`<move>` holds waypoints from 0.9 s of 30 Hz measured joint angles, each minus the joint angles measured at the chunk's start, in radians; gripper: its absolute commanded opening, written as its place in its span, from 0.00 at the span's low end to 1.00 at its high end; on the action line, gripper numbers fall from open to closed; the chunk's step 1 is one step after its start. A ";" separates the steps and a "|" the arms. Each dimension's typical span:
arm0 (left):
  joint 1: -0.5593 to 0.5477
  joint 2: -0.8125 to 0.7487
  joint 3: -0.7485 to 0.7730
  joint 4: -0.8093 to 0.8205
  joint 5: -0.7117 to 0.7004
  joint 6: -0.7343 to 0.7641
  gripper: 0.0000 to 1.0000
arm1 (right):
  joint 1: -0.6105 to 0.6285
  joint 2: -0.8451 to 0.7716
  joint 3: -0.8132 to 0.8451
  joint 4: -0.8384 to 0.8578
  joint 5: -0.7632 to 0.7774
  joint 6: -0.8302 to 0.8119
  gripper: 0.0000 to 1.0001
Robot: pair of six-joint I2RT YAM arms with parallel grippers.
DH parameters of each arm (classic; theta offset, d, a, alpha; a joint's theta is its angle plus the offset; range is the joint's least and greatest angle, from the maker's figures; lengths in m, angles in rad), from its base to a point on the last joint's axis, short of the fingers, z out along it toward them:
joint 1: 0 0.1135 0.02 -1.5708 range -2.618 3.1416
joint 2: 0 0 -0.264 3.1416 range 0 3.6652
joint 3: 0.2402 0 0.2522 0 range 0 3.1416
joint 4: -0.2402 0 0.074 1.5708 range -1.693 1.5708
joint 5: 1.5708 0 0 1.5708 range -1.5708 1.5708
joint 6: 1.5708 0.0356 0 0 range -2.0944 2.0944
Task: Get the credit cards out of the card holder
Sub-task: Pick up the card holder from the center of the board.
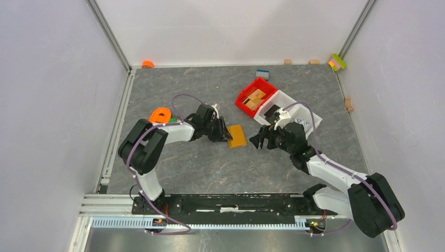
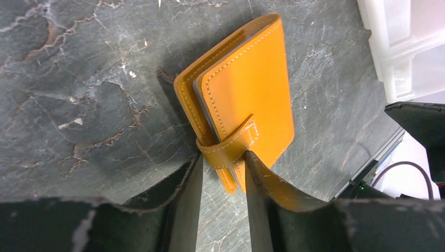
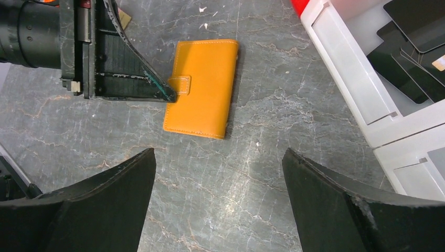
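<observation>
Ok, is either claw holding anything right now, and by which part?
The left claw pinches the flat orange leather wallet by its closure strap; the right claw is open, holding nothing.

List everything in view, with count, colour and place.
wallet: one, orange, closed, mid-table
cards: several, dark, in the tray
tray: one, white, right of the wallet
bin: one, red, beside the tray
cards: some, tan, in the bin
ring: one, orange, by the left arm
small object: one, orange, far left corner
loose blocks: three, tan, along far and right walls
toy bricks: two clusters, blue-white near the bin, yellow-green-pink far right corner
table: one, grey
left arm: jaws against both sides of the wallet's strap
right arm: jaws wide open, empty
</observation>
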State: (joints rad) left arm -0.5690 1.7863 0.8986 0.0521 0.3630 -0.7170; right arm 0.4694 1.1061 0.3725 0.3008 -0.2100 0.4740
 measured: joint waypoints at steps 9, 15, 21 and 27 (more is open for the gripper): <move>-0.001 -0.086 -0.042 -0.013 -0.028 0.027 0.10 | 0.023 0.063 0.000 0.013 0.000 0.001 0.93; -0.001 -0.149 -0.071 -0.011 -0.037 0.046 0.06 | 0.095 0.064 -0.001 0.045 -0.030 0.039 0.90; -0.001 -0.222 -0.100 -0.008 -0.047 0.068 0.02 | 0.196 0.005 -0.026 0.080 -0.021 0.069 0.91; -0.001 -0.291 -0.117 0.021 -0.039 0.071 0.02 | 0.198 -0.069 -0.028 0.063 0.091 0.040 0.91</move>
State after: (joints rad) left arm -0.5701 1.4952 0.7811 0.0727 0.3237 -0.6460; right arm 0.6678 1.0370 0.3443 0.3637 -0.1188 0.5137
